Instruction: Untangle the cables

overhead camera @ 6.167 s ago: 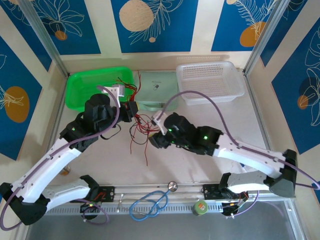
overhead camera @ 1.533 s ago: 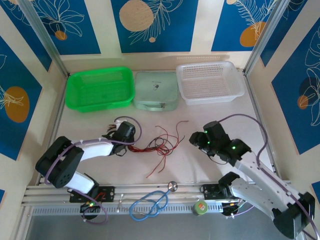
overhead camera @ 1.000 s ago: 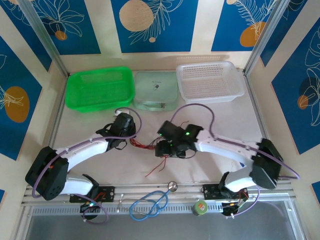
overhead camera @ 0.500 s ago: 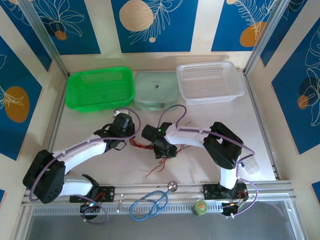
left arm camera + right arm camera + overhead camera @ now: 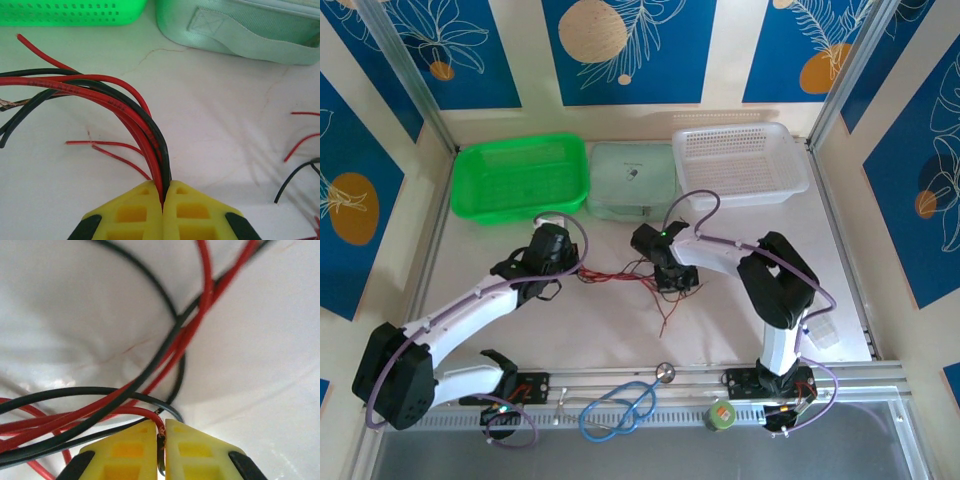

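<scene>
- At the left tool (image 5: 163, 199): clamped fully shut on a bundle of red and black cables (image 5: 625, 272), fanned up and to the left out of the yellow tips in the left wrist view.
- At the right tool (image 5: 161, 434): pinched almost closed on a red strand, with a black strand caught in the same slit between the tips.
- Location of the cables: on the white table (image 5: 750, 320), centre of the overhead frame, strung between the two tools, with loose red ends trailing toward lower centre.
- Done, judging by the layout: bunch gripped on both sides and drawn out sideways.
- Left to do, by the look of it: the separation itself. In the right wrist view, red and black strands crossed and looped over one another. In the overhead view, a knot-like cluster beside the right tool, with no strand laid out singly.
</scene>
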Robot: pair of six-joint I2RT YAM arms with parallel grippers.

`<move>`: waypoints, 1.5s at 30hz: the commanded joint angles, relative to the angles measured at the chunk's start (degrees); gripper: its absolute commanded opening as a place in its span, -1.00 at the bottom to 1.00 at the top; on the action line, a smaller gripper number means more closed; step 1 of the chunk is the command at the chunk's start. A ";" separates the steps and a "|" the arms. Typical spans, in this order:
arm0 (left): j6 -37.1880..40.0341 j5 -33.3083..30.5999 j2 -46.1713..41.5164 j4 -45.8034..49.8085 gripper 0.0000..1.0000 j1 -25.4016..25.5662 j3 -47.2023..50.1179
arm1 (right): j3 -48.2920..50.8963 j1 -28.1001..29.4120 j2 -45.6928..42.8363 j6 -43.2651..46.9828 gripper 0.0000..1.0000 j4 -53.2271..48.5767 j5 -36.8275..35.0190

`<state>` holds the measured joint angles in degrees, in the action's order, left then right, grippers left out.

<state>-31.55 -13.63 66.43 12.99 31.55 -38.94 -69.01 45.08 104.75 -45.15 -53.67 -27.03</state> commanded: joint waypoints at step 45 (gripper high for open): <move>-3.75 4.41 -1.18 -1.73 -1.00 -1.23 7.40 | 0.92 0.73 3.74 -26.69 0.46 26.81 29.29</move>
<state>-34.63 -9.82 66.41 11.38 30.87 -32.27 -68.40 46.96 108.88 -70.76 -23.16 7.73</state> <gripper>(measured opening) 0.051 0.734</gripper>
